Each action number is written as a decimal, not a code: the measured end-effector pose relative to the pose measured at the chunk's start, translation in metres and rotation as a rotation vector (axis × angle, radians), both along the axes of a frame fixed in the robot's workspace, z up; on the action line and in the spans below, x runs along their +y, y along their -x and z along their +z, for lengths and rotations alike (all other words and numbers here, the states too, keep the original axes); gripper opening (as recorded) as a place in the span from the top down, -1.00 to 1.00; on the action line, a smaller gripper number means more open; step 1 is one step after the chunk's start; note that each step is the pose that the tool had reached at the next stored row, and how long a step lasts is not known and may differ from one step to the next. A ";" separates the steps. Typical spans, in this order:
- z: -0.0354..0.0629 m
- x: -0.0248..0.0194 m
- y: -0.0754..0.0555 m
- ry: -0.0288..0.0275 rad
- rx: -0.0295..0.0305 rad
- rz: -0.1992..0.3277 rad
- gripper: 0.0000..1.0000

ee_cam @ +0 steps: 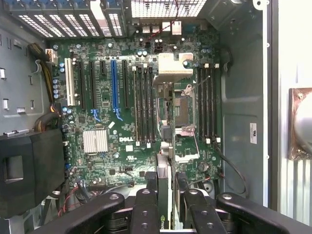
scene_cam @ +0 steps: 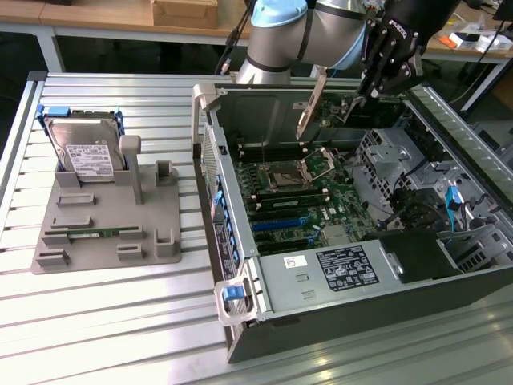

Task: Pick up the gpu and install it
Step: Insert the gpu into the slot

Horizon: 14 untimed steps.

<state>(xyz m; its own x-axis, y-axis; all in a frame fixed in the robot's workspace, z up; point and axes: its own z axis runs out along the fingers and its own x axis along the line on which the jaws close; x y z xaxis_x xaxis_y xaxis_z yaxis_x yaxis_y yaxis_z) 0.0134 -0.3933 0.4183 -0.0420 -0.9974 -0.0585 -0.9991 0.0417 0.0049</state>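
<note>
My gripper [scene_cam: 362,95] hangs over the far end of the open computer case [scene_cam: 240,265], shut on the gpu [scene_cam: 341,114]. The gpu is a dark flat card held on edge, with its silver bracket strip [scene_cam: 311,103] pointing toward the exterior view's left. It hangs above the motherboard [scene_cam: 296,200] without touching it. In the wrist view the gpu [ee_cam: 165,183] shows edge-on between the black fingers [ee_cam: 145,209]. Beyond it lie the motherboard [ee_cam: 112,161] and its long blue slot [ee_cam: 115,83]. The blue slots [scene_cam: 276,224] lie nearer the case's front.
On the exterior view's left, a grey fixture [scene_cam: 104,216] carries a silver hard drive [scene_cam: 84,152] in a blue frame and a green memory stick [scene_cam: 96,234]. Inside the case are an open CPU socket [scene_cam: 292,172], a power supply [scene_cam: 345,269], drive cages and cables [scene_cam: 417,200].
</note>
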 end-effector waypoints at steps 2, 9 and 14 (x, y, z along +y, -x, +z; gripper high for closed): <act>-0.0013 0.0000 0.000 -0.0003 0.0000 0.000 0.49; -0.0064 0.0000 0.000 -0.0023 0.0000 0.001 0.49; -0.0095 -0.0026 0.000 -0.0053 -0.0001 0.002 0.49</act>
<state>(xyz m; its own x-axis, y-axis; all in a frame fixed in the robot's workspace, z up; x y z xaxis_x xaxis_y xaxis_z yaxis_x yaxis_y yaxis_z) 0.0131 -0.3959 0.4088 -0.0401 -0.9972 -0.0637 -0.9992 0.0399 0.0050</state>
